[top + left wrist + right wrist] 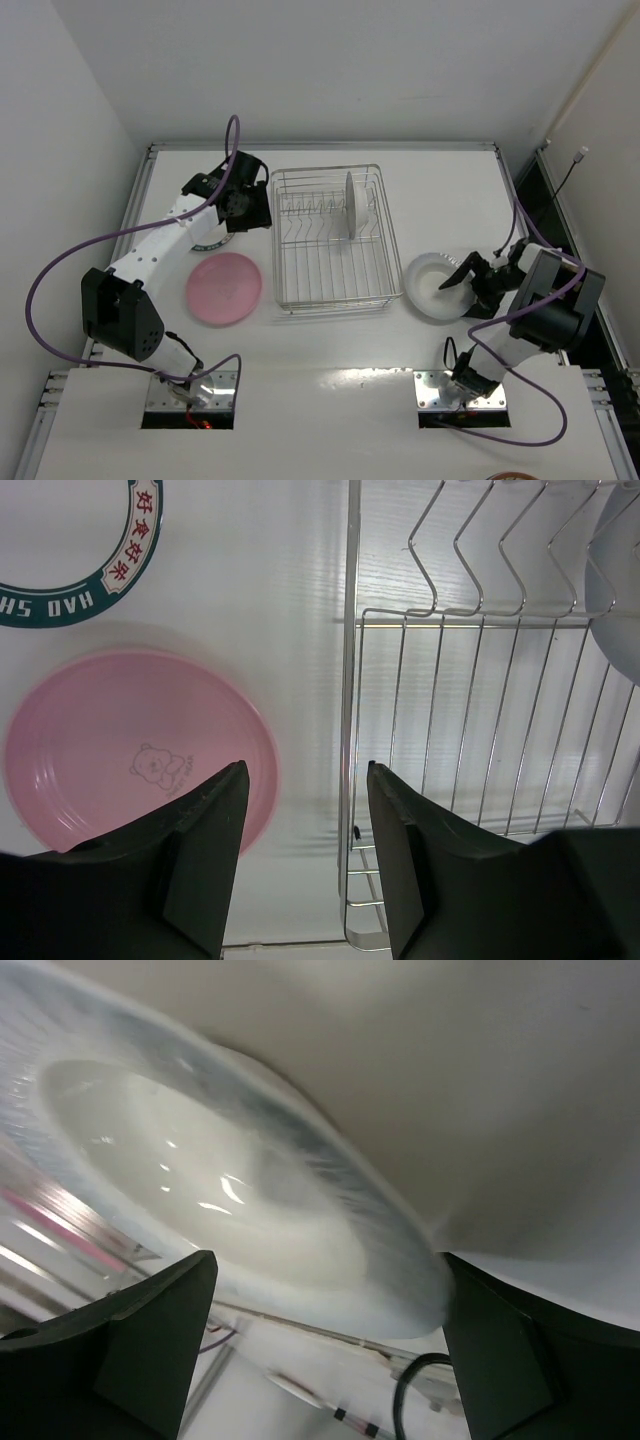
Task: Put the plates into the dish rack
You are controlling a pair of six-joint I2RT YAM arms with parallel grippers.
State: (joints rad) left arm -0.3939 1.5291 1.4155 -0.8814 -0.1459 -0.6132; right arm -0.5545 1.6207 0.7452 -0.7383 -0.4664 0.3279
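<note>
On the table: one plate racked, three outside

At the middle of the white table [330,345] sat the rectangular silver wire dish rack [274,240] [350,680]. Among its tines one whitish round plate [350,205] [615,570] stood on edge, toward the far side and right of centre. Left of the rack, flat on the table and apart from it, lay the plain pink round plate [224,288] [130,750], a faint bear outline printed in its well. Just beyond it lay the white plate with a dark green lettered rim [212,243] [118,572], partly hidden from above by the left arm [170,235]. The left jaws hung over the strip of table between the pink plate and the rack, moderately parted, with nothing between them. Right of the rack, near its closer corner, lay the other whitish shallow plate [432,290] [200,1180]. The right jaws were at that plate's right edge, spread wide. From the wrist the plate filled the space between the two fingers [130,1340], blurred, and I could not tell whether either one touched it.
</note>
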